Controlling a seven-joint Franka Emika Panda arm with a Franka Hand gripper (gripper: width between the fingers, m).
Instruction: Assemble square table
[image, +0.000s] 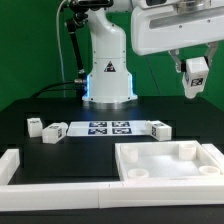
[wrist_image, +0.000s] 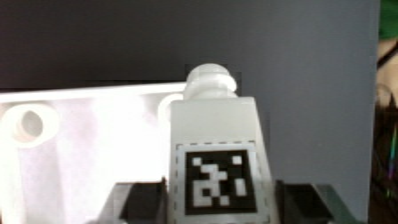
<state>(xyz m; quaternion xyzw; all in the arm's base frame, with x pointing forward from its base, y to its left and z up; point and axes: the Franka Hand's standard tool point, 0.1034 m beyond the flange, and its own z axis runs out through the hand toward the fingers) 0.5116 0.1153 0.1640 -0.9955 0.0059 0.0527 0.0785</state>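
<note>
In the exterior view the jaws hang high over the table (image: 50, 105), clamped on a white leg post (image: 194, 76). The square slab (image: 168, 160) lies below them, and loose legs (image: 36, 126) sit beside the marker board (image: 106, 128). In the wrist view the jaws pinch the tagged leg post (wrist_image: 214, 150) from both sides, with the slab (wrist_image: 71, 130) beyond.

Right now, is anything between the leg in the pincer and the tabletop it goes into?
Nothing visible. The pincer holds the leg in open air above the tabletop; the spare legs lie off beside the marker board.
</note>
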